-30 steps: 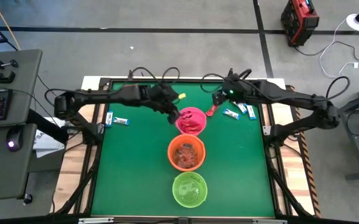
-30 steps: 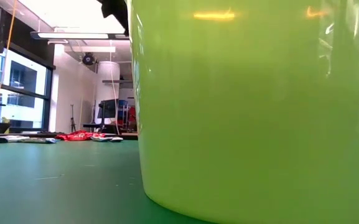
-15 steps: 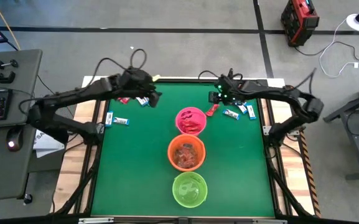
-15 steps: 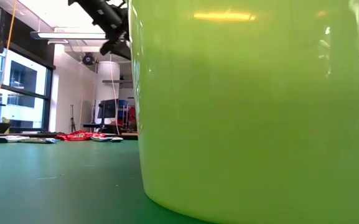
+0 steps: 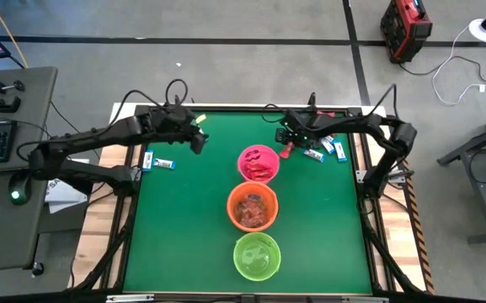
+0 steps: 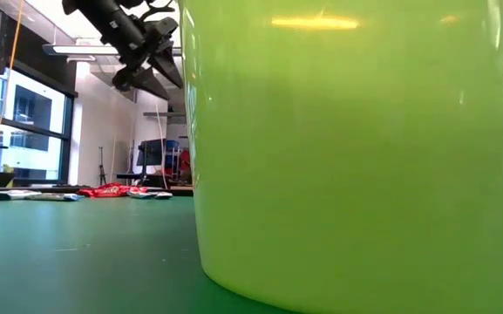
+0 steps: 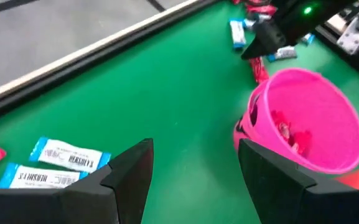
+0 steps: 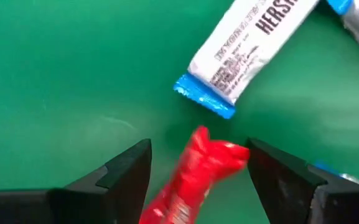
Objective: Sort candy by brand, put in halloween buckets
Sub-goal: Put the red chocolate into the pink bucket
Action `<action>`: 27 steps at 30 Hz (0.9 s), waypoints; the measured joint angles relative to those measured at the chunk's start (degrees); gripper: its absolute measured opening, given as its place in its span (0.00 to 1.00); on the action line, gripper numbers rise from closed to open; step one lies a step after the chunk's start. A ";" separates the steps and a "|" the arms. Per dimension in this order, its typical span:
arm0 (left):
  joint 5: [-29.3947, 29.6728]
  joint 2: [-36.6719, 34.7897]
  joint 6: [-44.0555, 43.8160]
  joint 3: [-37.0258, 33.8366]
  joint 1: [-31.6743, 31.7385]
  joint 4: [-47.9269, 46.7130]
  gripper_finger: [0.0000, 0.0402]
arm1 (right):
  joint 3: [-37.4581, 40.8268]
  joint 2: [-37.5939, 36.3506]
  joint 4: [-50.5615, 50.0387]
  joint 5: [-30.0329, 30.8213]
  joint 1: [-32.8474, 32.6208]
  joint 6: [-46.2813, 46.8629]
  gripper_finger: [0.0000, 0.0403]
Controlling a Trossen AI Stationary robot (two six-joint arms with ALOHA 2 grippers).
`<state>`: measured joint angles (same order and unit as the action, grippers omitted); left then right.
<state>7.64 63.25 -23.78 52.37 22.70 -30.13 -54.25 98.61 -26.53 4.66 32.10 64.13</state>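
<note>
Red candy [image 8: 195, 174] lies on the green mat between the spread, empty fingers of the right gripper [image 5: 286, 135], at two o'clock from the pink bucket [image 5: 259, 163]. Left gripper [image 5: 199, 141], at ten o'clock from it, hangs wide apart, holding nothing.

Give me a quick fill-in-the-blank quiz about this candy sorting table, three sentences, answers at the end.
1. The buckets stand in a row: pink bucket, orange bucket, then the ____ bucket.
2. The right gripper, open, has a ____ candy between its fingers.
3. The white-and-blue packet beside it reads ____.

Missing words: green; red; Hershey's
</note>
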 joint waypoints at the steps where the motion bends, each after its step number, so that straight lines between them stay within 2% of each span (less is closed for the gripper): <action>1: -0.02 0.05 -0.01 -0.22 0.00 -0.29 0.56 | -0.01 0.00 -0.28 0.02 -0.29 0.53 0.62; 4: -0.07 0.34 0.36 -0.26 0.00 0.26 0.56 | -0.01 0.00 -1.65 -0.02 -1.39 1.46 0.55; 6: -0.07 0.34 1.06 -0.26 0.00 0.45 0.56 | -0.01 0.00 -2.78 0.01 -2.50 1.55 0.47; 10: 0.00 0.34 2.19 -0.26 0.33 0.57 0.56 | 0.01 -0.77 -5.13 -0.29 -5.20 1.66 0.24; 13: 0.15 0.34 3.58 -0.26 1.01 0.71 0.56 | 0.02 -3.69 -6.76 1.72 -6.52 -0.09 0.06; 14: 0.24 0.34 3.90 -0.26 1.39 0.96 0.56 | 0.02 -5.09 -7.07 2.72 -6.67 -1.23 0.04; 18: 0.26 0.37 3.94 -0.26 3.17 2.25 0.56 | 0.02 -12.79 -9.04 6.02 -6.60 -3.51 0.09; 21: -0.01 0.37 3.90 -0.26 4.19 3.83 0.56 | 0.02 -19.49 -8.98 8.86 -6.66 -4.15 0.07; 24: -0.13 0.37 2.72 -0.23 4.72 5.08 0.56 | 0.02 -25.26 -6.73 9.86 -7.44 -6.03 0.03; 27: -0.27 0.37 1.64 -0.23 4.79 6.26 0.56 | 0.02 -29.51 -1.67 8.74 -9.10 -8.02 0.04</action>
<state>7.37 63.61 -22.13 52.14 27.49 -23.86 -54.24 69.10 -28.20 13.40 22.99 56.11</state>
